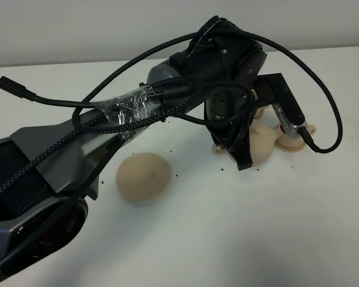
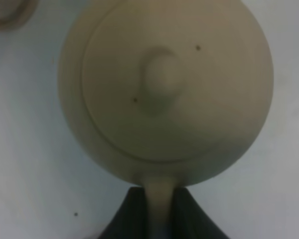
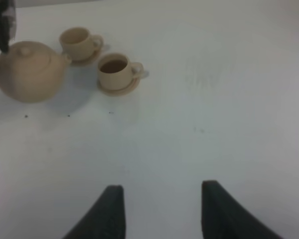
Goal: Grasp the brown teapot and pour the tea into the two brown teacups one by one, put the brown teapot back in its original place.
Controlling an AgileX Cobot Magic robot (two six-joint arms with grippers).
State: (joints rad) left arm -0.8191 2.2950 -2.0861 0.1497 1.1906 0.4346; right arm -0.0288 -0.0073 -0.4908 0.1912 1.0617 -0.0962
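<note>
The brown teapot (image 2: 164, 84) is held upright off the table, seen from above in the left wrist view. My left gripper (image 2: 159, 199) is shut on its loop handle. In the exterior view my left arm reaches across to the right and hides most of the teapot (image 1: 265, 144). The two brown teacups on small saucers stand just beyond it: one (image 3: 114, 69) holds dark tea, the other (image 3: 78, 42) looks pale inside. One cup (image 1: 292, 141) shows at the right in the exterior view. The flat round saucer (image 1: 143, 176) lies bare to the left. My right gripper (image 3: 162, 209) is open and empty over bare table.
Small dark specks (image 1: 167, 150) lie scattered on the white table (image 1: 227, 239) around the flat saucer and the teapot. Black cables (image 1: 60, 101) hang off my left arm over the table's left half.
</note>
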